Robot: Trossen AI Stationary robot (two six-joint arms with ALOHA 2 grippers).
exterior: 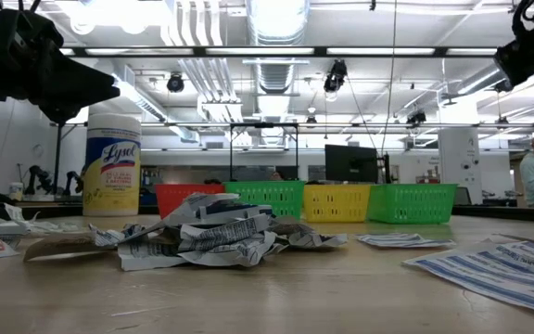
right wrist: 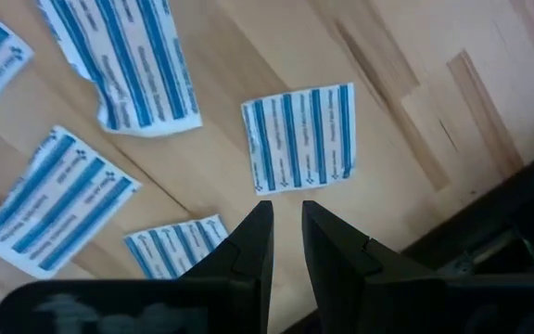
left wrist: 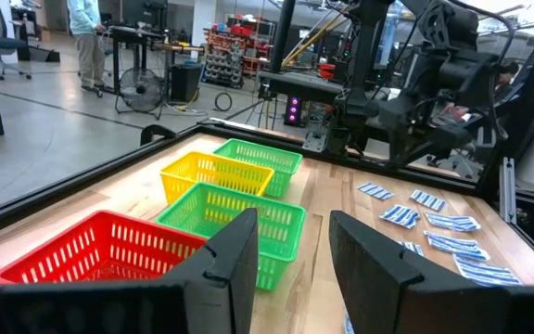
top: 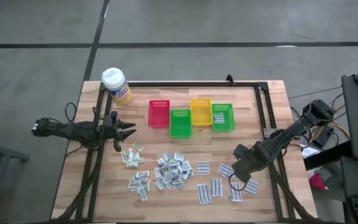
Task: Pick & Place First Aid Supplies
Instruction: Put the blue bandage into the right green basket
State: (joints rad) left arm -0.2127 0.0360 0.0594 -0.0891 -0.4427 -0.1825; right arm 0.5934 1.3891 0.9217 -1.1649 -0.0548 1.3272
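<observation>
Blue-striped white packets [top: 216,183] lie flat on the table's right near part. A heap of silvery crinkly wrappers [top: 173,171] sits in the middle, and pale greenish sachets [top: 131,155] lie to its left. My right gripper [top: 237,174] points down above the striped packets. Its fingers [right wrist: 286,223] stand slightly apart with nothing between them, just short of one square striped packet [right wrist: 299,139]. My left gripper [top: 129,129] waits level over the table's left side, open [left wrist: 295,250] and facing the bins.
Red [top: 159,113], green [top: 179,122], yellow [top: 201,112] and a second green bin [top: 222,116] stand in a row at mid-table; the last holds striped packets. A yellow bottle with a white cap [top: 115,84] stands at the far left corner. A black frame [top: 266,118] borders the table.
</observation>
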